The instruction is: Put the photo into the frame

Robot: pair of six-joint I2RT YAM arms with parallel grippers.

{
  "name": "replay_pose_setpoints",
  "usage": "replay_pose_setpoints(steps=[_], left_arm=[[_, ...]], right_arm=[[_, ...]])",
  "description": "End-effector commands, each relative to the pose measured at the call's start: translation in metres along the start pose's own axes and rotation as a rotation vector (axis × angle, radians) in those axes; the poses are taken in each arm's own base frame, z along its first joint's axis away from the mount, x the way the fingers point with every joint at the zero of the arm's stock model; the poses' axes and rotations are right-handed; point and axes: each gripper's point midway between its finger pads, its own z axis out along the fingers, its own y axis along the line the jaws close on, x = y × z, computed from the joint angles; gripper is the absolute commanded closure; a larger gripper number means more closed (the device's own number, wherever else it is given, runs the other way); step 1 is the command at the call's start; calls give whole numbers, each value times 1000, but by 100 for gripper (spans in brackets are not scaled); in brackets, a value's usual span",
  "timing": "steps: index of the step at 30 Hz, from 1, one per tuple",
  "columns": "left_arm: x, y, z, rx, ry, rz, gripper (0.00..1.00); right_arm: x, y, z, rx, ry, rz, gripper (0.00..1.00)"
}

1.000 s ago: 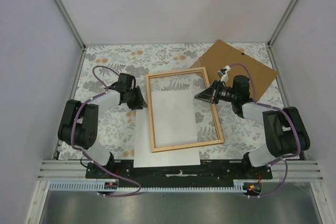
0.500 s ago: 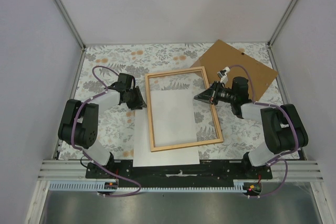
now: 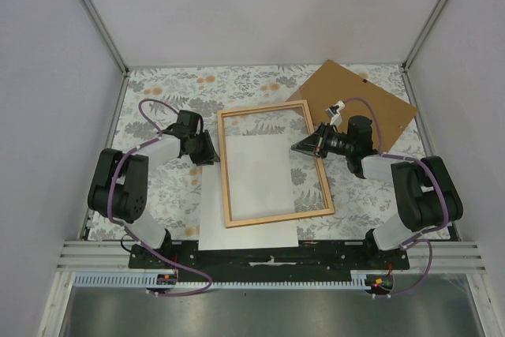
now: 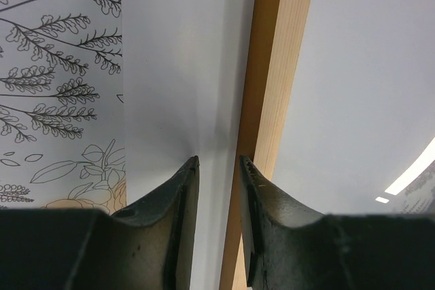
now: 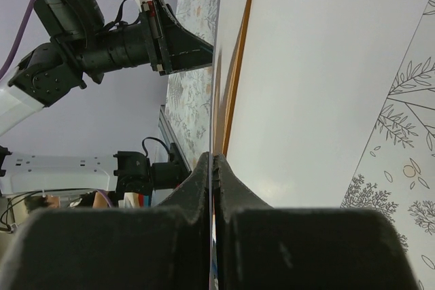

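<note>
The thin wooden frame point(image 3: 225, 175) lies flat mid-table. The photo point(image 3: 256, 171), white side up, lies under it and sticks out past the frame's left and near rails. My left gripper point(image 3: 213, 150) is at the left rail. In the left wrist view its jaws point(image 4: 217, 159) stand slightly open, with one tip on the photo point(image 4: 177, 66), which dimples there, and the other over the frame's rail point(image 4: 279, 66). My right gripper point(image 3: 296, 147) reaches over the right rail. It is shut point(image 5: 213, 156), rolled sideways, well above the photo point(image 5: 319, 86), with the edge of a thin clear sheet between its fingers.
A brown backing board point(image 3: 355, 96) lies tilted at the back right, just behind the right arm. A floral cloth point(image 3: 158, 187) covers the table. Side walls and corner posts box the table in, and a metal rail runs along the near edge.
The photo and the frame have both slid slightly to the left. Both grippers keep their places at the rails and their jaws are unchanged.
</note>
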Motion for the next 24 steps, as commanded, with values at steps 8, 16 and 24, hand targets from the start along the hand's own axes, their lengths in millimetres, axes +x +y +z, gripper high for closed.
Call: replay_pose_setpoints(steps=[8,16,24], left_arm=[[2,-10,2,49,19,35,65],[2,-11,2,50,18,38,65],[2,-12,2,54,19,37,65]], right_arm=[[3,-5,9,31,20,-67,100],[5,-10,11,68,29,-81,100],[5,-18,10,136,34,-110,89]])
